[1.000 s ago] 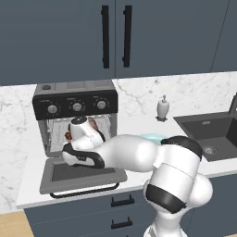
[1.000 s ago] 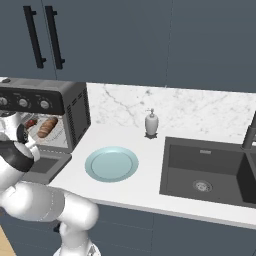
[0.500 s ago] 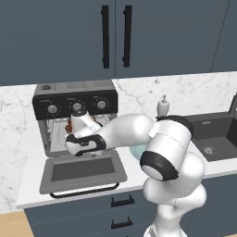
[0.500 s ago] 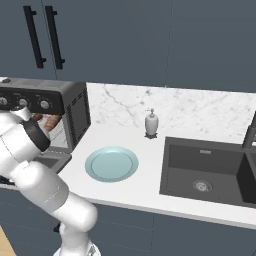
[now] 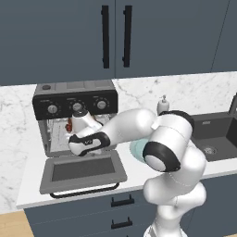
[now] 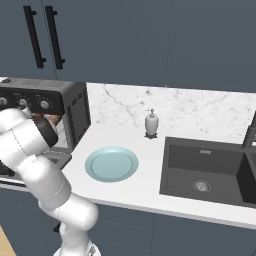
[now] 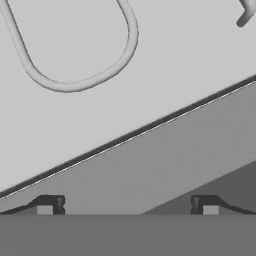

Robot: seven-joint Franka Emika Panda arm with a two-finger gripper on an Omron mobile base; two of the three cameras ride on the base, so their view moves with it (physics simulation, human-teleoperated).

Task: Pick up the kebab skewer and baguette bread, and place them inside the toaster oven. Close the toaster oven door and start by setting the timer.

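The grey toaster oven [image 5: 74, 99] stands on the counter's left with its door [image 5: 83, 170] dropped open and flat. My hand [image 5: 85, 140] hovers at the oven mouth, just above the door's hinge. In the hand view my gripper [image 7: 127, 204] is open, with nothing between its fingertips [image 7: 50, 204], and it looks at a loop of the wire rack [image 7: 75, 85] over the oven floor. Reddish-brown food [image 6: 50, 120] lies inside the oven behind my arm. I cannot tell the baguette bread from the kebab skewer there.
A pale blue plate [image 6: 111, 164] with nothing on it sits right of the oven. A soap dispenser [image 6: 151, 122] stands by the back wall. The dark sink [image 6: 210, 170] takes up the counter's right. The door's black bar handle [image 5: 85, 190] lies near the counter's front edge.
My elbow has risen and swung left towards the oven. The hand has stayed at the oven mouth above the open door.
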